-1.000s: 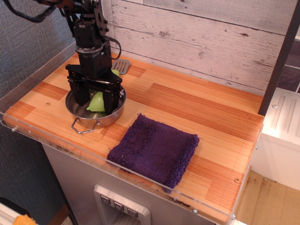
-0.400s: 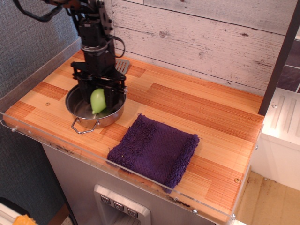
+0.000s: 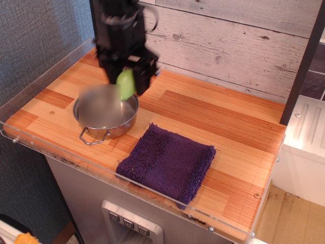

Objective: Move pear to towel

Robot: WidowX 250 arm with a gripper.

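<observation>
1. Gripping the pear (image 3: 125, 84) between its black fingers, the pincer (image 3: 126, 84) is seen raised above the bench (image 3: 213, 119), over the far right rim of the pot; the frame is motion-blurred here, so the finger contact itself is not sharply shown.
2. Pear: light green, smooth, held clear of the pot and of the bench, its narrower end pointing downward. It is carried in the air, apart from the towel.
3. Towel (image 3: 167, 162): dark purple, fuzzy, roughly square, laid flat near the front edge of the bench, to the right of the pot and just beside it. Nothing is resting on it.
4. Pot (image 3: 105, 118): shallow steel, round, with a wire loop handle (image 3: 92, 136) turned toward the front edge. Part of its interior is covered by a grey blurred patch, so its contents cannot be told.
5. Bench: wooden, striped in light and reddish planks, edged at front and left by a clear plastic rail (image 3: 76, 165).
6. Wall (image 3: 228, 46): whitewashed horizontal boards, standing behind the bench.
7. Arm (image 3: 119, 25): black, descending from the upper left of the view to the pincer.
</observation>
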